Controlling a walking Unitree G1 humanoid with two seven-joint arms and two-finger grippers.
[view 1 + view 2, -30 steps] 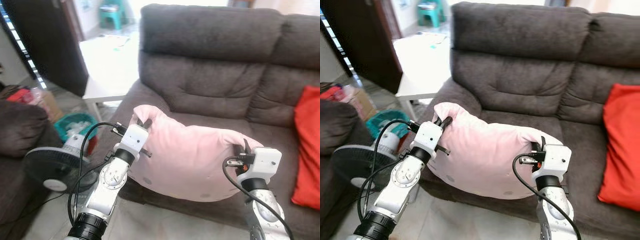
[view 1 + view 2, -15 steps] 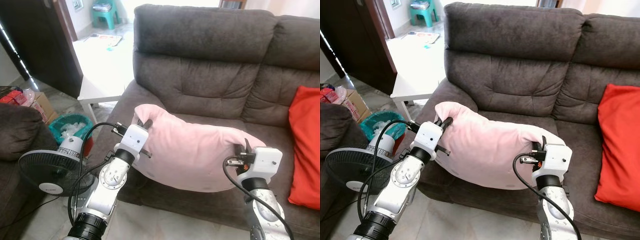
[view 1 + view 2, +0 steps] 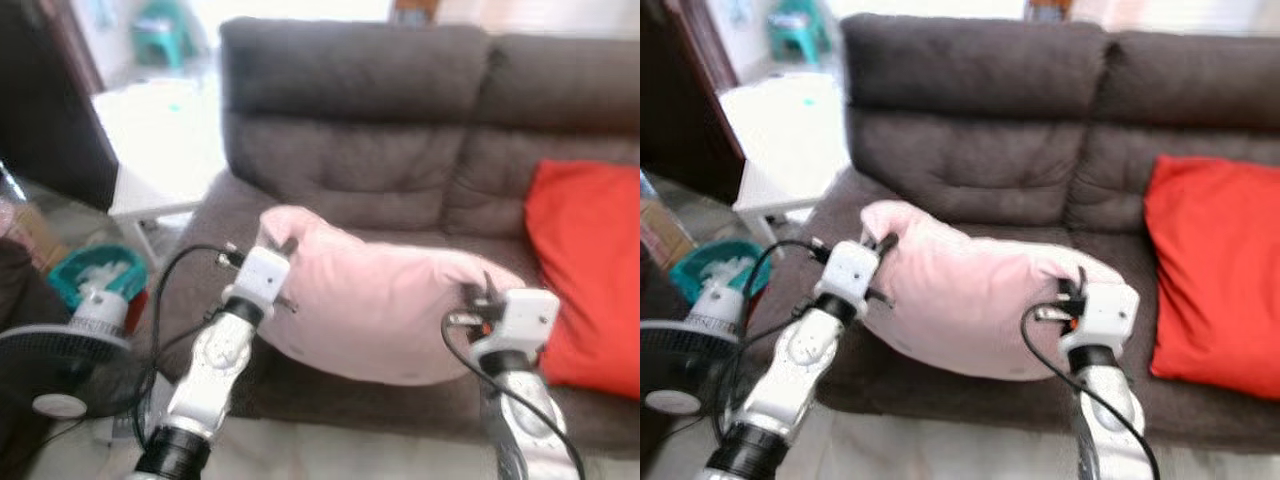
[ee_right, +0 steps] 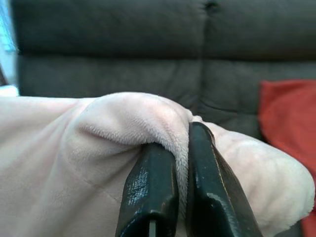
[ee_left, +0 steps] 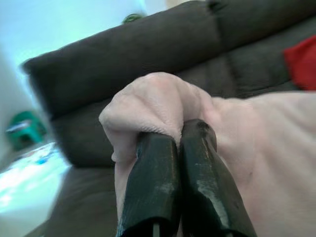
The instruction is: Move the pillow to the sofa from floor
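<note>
A: Where is the pink pillow?

B: It hangs in front of the dark grey sofa, over the front edge of the seat, stretched between the two arms. Its underside bulges down toward the seat; whether it touches the cushion I cannot tell, as the head views are blurred.

A: And the left gripper?

B: At about nine o'clock on the pillow. Its two black fingers are pressed together on a bunched-up corner of the pink fabric, which puffs out above the tips. In the left eye view that gripper sits at the pillow's upper left corner, with a black cable looping off the wrist.

A: The right gripper?

B: At about three o'clock on the pillow. Its fingers are clamped on a fold of the plush, with a thin ridge of fabric squeezed between them. From the head it shows at the pillow's right end, just beside the red cushion.

A: Where does that red cushion lie?

B: On the right half of the sofa seat, leaning against the backrest, at three o'clock from the pillow.

A: What else is around?

B: At nine o'clock from the sofa's arm stands a white table. Nearer, at about eight o'clock, there is a teal bin and a black standing fan with a white motor housing. A teal stool is at eleven o'clock, far back and blurred.
</note>
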